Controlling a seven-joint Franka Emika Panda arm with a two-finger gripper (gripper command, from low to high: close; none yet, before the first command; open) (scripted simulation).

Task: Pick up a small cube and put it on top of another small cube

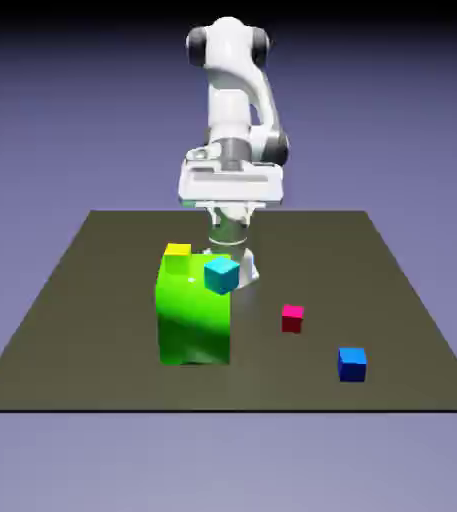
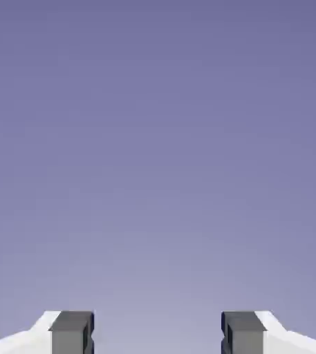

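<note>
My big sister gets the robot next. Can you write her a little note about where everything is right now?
Gripper: open and empty; the hand view shows only backdrop between the fingers.
Crimson cube: on the table, toward the exterior view's right, untouched.
Yellow cube: at the top far corner of the big green block; whether it sits on it or behind it is unclear.
Cyan cube shows by the green block's top right edge; blue cube sits near the front right.
Done: nothing yet.
Left: grasp the crimson cube, lift it, set it on the yellow cube.
</note>
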